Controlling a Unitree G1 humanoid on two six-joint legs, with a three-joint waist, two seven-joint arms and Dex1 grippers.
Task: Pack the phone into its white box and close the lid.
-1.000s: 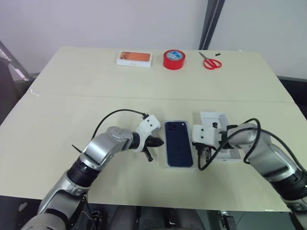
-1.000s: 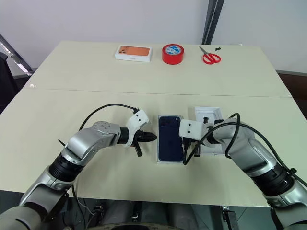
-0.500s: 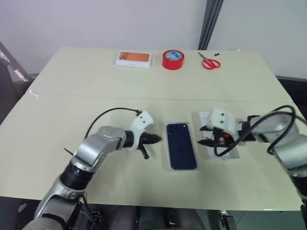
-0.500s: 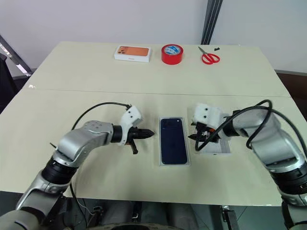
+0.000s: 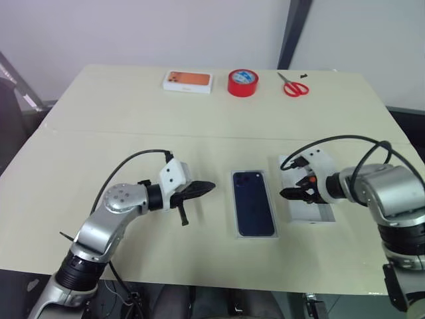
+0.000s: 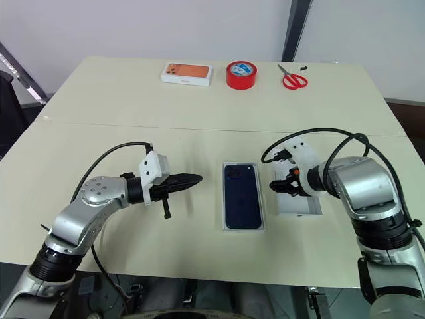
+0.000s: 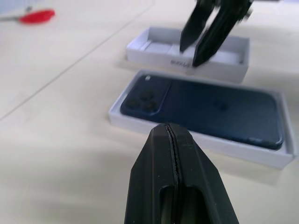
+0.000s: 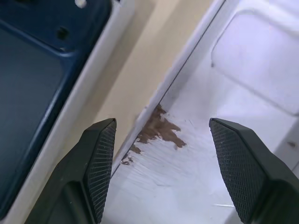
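The dark blue phone [image 5: 253, 203] lies back up inside the shallow white box [image 7: 140, 122] at the table's middle. Just to its right the white lid [image 5: 312, 207] rests open side up, with a brown smear and a rounded recessed panel inside. My right gripper [image 5: 290, 193] hangs open over the lid's edge nearest the phone, one finger [image 8: 100, 158] outside that wall and the other finger [image 8: 238, 158] over the lid's inside. My left gripper [image 5: 209, 187] is shut and empty. It sits left of the white box and points toward it across a short gap.
Along the far edge of the table [image 5: 119, 126] lie a white box with an orange top [image 5: 188, 81], a red tape roll [image 5: 242, 82] and red scissors [image 5: 293, 85]. A seam crosses the tabletop behind the phone. Black cables loop over both arms.
My right gripper left the phone box's right side, swung over to the lid, rolled and opened. My left gripper drew back to the left, away from the box, still shut.
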